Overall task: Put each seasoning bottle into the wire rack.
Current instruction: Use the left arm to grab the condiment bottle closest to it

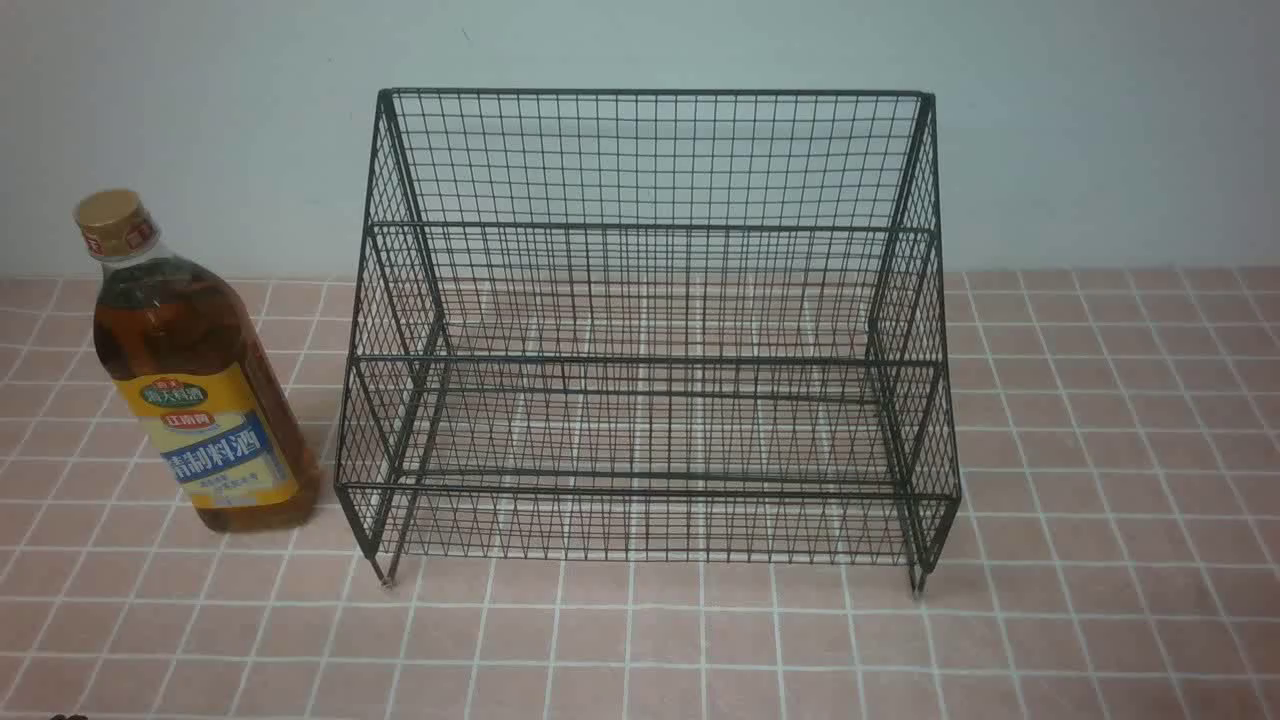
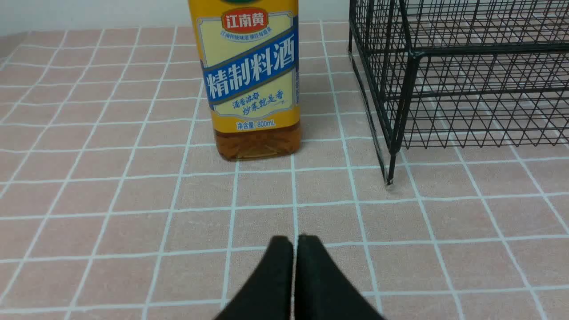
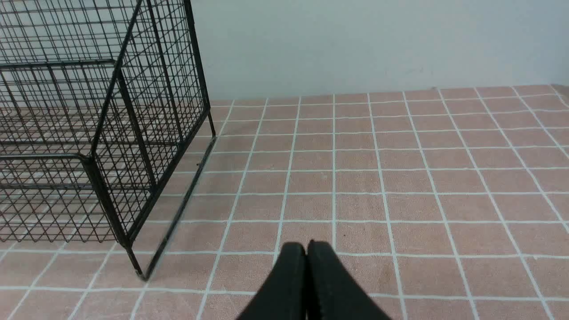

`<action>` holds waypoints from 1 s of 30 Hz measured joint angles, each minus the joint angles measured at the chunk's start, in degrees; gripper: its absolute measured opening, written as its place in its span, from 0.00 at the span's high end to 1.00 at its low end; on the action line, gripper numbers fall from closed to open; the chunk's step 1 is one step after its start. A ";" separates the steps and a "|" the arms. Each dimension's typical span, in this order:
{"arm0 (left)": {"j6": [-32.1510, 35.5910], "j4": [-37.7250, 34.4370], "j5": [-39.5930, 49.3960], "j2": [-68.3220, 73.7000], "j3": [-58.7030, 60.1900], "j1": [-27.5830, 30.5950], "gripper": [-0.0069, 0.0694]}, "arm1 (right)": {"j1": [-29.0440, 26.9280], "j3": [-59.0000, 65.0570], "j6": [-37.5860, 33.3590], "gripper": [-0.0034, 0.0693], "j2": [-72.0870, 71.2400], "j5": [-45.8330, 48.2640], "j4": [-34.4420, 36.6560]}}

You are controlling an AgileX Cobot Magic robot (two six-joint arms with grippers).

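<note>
Nothing racked yet: the seasoning bottle (image 1: 205,400) stands upright on the desk (image 1: 1100,600), left of frame, just beside the empty wire rack (image 1: 650,330). Meanwhile the left fingers (image 2: 275,280) and right fingers (image 3: 326,284) sit pressed together, holding nothing (whole job ahead).

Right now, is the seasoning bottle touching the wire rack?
Apart. The left wrist view shows a strip of tiled tabletop between the base of the seasoning bottle and the nearest leg of the wire rack.

Light is soft, even and fairly bright. The seasoning bottle (image 1: 205,420) casts a faint shadow toward the wire rack (image 1: 650,232) and leans away from it, lens-warped.
</note>
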 joint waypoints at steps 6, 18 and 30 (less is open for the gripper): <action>0.00 0.00 0.00 0.00 0.00 0.00 0.92 | 0.00 0.00 0.00 0.97 0.00 0.00 0.00; 0.00 0.00 0.00 0.00 0.00 0.00 0.92 | 0.00 0.00 0.00 0.97 0.00 0.00 0.00; 0.17 0.66 -0.56 0.00 0.07 0.00 0.92 | 0.00 0.00 0.00 0.97 0.00 0.00 0.00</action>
